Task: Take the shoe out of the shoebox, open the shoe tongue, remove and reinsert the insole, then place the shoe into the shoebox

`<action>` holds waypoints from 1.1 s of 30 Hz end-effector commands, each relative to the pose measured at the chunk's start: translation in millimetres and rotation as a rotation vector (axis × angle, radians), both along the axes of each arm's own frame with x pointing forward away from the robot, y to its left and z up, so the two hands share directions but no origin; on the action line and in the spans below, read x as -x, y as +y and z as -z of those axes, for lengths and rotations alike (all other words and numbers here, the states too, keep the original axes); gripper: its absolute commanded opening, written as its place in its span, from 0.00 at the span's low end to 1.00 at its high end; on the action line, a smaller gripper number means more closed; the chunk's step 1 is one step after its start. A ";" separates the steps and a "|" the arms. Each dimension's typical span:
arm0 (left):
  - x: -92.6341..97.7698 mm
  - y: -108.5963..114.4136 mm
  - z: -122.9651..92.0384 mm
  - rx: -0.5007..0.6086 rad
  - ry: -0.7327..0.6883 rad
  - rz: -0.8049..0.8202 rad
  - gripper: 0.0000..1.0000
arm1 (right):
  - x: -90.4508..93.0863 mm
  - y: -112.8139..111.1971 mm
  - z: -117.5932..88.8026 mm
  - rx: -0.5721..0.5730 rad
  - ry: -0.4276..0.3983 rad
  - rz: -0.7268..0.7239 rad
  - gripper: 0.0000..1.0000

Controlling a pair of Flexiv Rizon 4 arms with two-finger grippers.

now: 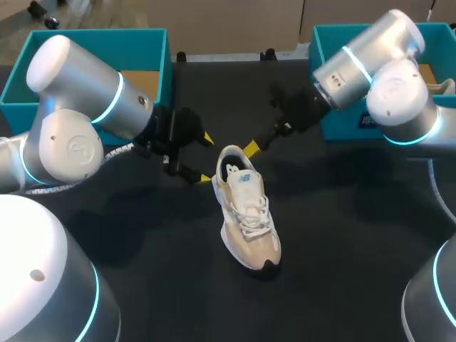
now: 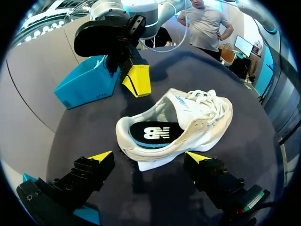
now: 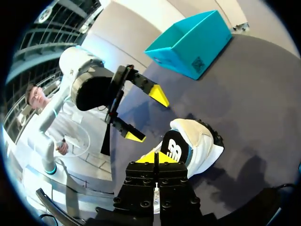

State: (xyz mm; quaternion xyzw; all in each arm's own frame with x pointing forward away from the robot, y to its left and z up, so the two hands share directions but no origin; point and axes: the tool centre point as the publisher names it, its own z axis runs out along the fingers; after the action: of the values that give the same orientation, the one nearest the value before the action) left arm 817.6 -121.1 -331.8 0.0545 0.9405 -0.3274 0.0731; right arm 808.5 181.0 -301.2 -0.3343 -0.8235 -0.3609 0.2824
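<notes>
A white and beige shoe (image 1: 247, 214) lies on the dark table, heel toward the back, laces tied. Its black insole (image 2: 153, 133) shows inside the opening. My left gripper (image 1: 205, 158) stands open just left of the heel. In the left wrist view the heel (image 2: 126, 136) sits just ahead of its spread fingers (image 2: 101, 157), touching neither. My right gripper (image 1: 251, 147) is shut with nothing in it, its yellow tips pressed together beside the heel's right rear. In the right wrist view the shoe (image 3: 195, 143) lies just ahead of the right gripper (image 3: 155, 157), and the left gripper (image 3: 143, 115) stands open beyond it.
A teal shoebox (image 1: 153, 43) stands open at the back left, behind my left arm. A second teal box (image 1: 329, 43) stands at the back right under my right arm. The table in front of the shoe is bare.
</notes>
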 end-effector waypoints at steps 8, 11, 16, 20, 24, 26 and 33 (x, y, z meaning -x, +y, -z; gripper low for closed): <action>-8.1 24.4 -19.7 -0.036 -0.017 0.005 1.00 | 15.6 -8.0 -2.3 0.042 -0.004 0.148 0.00; -13.3 31.3 -27.3 -0.040 -0.019 0.016 1.00 | 17.7 -8.7 -2.9 0.077 0.010 0.183 0.00; -24.7 47.8 -43.3 -0.051 -0.033 0.029 1.00 | 21.6 -9.7 -5.6 0.194 0.052 0.253 0.00; -32.1 59.4 -53.6 -0.056 -0.040 0.042 1.00 | 21.6 -9.7 -5.6 0.194 0.052 0.253 0.00; -37.0 66.4 -63.2 -0.057 -0.042 0.056 1.00 | 21.6 -9.7 -5.6 0.194 0.052 0.253 0.00; -38.9 69.6 -67.7 -0.058 -0.029 0.075 1.00 | 21.6 -9.7 -5.6 0.194 0.052 0.253 0.00; -50.3 88.6 -83.4 -0.076 -0.012 0.084 1.00 | 21.6 -9.7 -5.6 0.194 0.052 0.253 0.00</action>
State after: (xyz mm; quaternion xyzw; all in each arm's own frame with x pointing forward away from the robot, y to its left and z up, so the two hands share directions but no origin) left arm 865.1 -38.9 -258.0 0.0970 0.9470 -0.2984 0.0687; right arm 787.6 169.9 -295.3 -0.4696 -0.7981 -0.3044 0.2236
